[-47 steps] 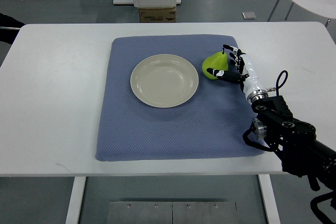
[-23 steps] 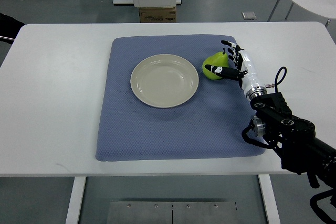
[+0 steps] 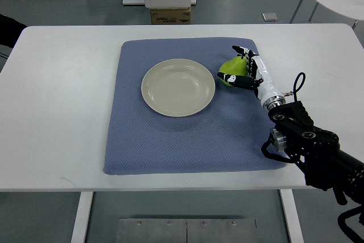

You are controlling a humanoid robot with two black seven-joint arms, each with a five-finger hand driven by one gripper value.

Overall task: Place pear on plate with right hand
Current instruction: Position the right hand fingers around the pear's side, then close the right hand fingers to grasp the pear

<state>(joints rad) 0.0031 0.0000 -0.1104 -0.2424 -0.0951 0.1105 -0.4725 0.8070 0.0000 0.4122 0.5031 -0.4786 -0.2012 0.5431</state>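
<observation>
Beside plate [image 3: 178, 87], right robot hand [image 3: 245, 68] now closed around pear [image 3: 231, 71] (fingers wrapped tighter than before), pear nudged slightly plateward.

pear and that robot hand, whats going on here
The robot's right hand has its fingers wrapped around a green pear, which sits on the blue mat just right of the empty cream plate. The pear is not on the plate yet, and it is still resting on the mat. The mat lies on a white table. No left arm is in view.
</observation>
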